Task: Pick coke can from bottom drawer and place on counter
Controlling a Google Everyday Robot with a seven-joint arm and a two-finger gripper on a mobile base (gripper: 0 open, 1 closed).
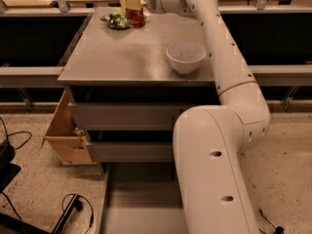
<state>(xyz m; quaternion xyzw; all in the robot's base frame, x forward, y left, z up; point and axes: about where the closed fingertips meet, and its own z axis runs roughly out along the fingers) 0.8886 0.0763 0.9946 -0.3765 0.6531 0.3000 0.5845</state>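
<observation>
The coke can (136, 17) hangs upright in the air over the grey counter (122, 57), right next to a green snack bag (115, 20). My gripper (132, 4) reaches over the counter from the right and is shut on the top of the can, whose base is well above the counter surface. The bottom drawer (141, 199) is pulled out below the cabinet; the part of its grey floor that shows is bare, and my arm hides its right side.
A white bowl (185, 56) sits on the counter's right front. Two shut grey drawer fronts (122, 116) are above the open drawer. A wooden box (63, 130) leans at the cabinet's left. Cables (73, 208) lie on the floor at left. My arm (214, 169) fills the right foreground.
</observation>
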